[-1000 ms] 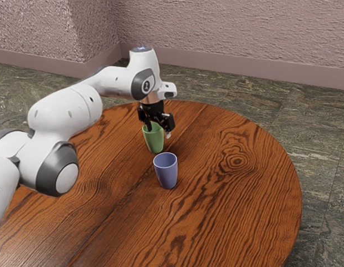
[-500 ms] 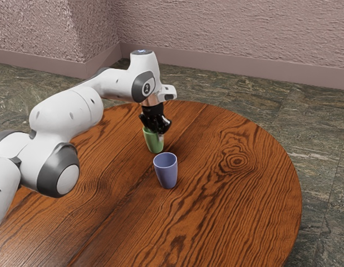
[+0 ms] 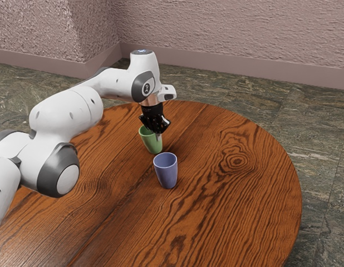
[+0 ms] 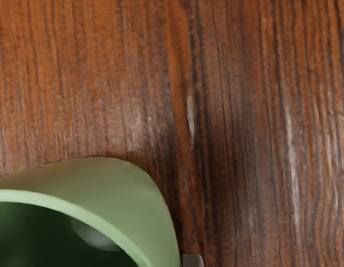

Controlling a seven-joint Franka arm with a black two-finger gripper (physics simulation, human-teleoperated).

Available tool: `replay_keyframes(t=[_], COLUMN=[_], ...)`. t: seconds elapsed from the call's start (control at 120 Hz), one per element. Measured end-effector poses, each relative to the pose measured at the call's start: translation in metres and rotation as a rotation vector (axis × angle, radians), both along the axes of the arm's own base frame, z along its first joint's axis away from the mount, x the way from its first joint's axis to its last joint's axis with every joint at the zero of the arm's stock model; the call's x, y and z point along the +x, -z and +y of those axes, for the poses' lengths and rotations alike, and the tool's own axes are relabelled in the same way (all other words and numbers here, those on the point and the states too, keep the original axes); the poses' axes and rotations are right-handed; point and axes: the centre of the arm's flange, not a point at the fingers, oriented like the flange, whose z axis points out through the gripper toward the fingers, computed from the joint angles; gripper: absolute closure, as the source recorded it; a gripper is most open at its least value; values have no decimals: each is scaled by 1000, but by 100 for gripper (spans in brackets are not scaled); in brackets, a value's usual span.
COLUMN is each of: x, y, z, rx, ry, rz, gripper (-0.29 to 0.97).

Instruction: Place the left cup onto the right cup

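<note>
green cup (image 3: 152, 143) tilted, clamped by gripper (image 3: 155, 128), near blue cup (image 3: 165, 169)

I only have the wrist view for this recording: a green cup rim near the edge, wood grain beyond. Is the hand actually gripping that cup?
Observer: Yes. In the exterior view the hand is shut on the green cup at its rim.
Operator: Is the cup upright?
Observer: No, it looks tilted under the hand. I cannot tell whether its base is off the wood.
Operator: Where is the target cup?
Observer: The blue cup stands upright on the round table, nearer the camera than the green cup and apart from it.
</note>
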Motion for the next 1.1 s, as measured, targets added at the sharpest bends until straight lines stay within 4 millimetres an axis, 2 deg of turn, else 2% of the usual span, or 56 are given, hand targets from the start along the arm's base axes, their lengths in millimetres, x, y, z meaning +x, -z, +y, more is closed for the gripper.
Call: replay_keyframes(t=[0.4, 0.567, 0.767, 0.833, 1.1], x=[-1, -6, -27, -37, -76], y=[-7, -46, -82, -93, -132], z=[5, -1, -14, -24, -89], rx=[14, 20, 18, 15, 16], ry=[-16, -11, -4, 3, 78], rz=[4, -19, 6, 21, 43], gripper=[79, 79, 79, 79, 79])
